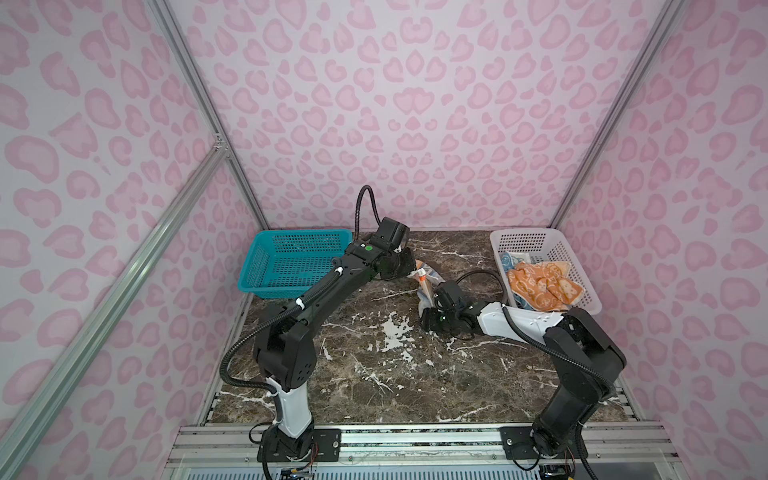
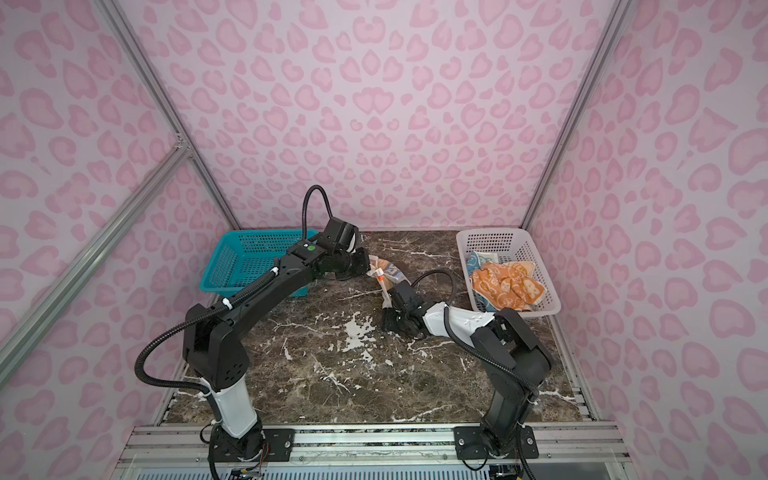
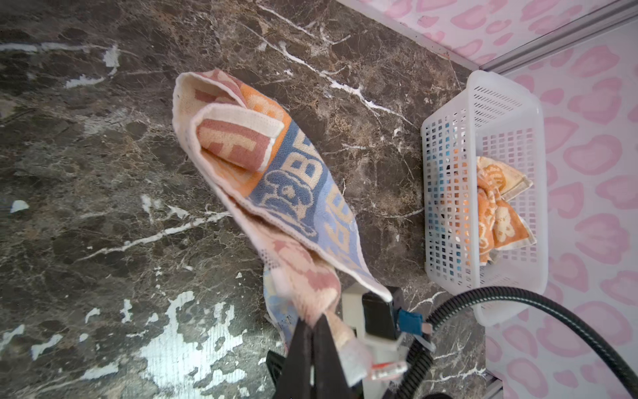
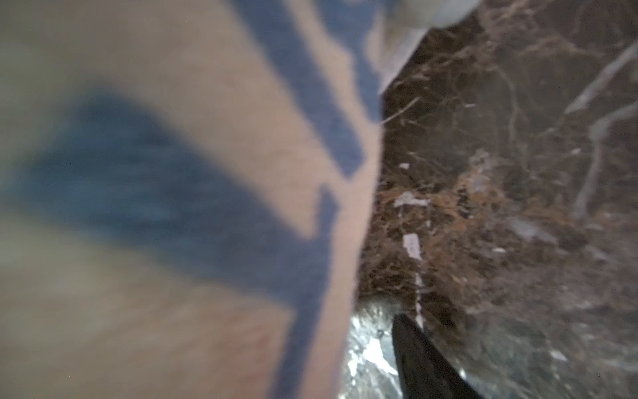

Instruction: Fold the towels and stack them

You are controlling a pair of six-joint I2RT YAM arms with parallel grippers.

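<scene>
L tool (image 3: 312, 328): clenched on cream towel (image 3: 276, 165) corner, held off tabletop (image 3: 103, 172) to hang free.
R tool (image 1: 428, 318): by low edge, grip can't tell.

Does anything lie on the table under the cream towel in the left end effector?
Nothing visible does. The table there is bare; only the right end effector is beside the lower end of the cream towel.

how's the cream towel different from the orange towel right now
The cream towel is pinched in the shut left claw over the marble table; the orange towel lies crumpled in the white basket, with no claw on it. The cream towel has blue and orange lettering bands; the orange towel has pale rabbit faces. Both are terry cloths, neither neatly folded.
</scene>
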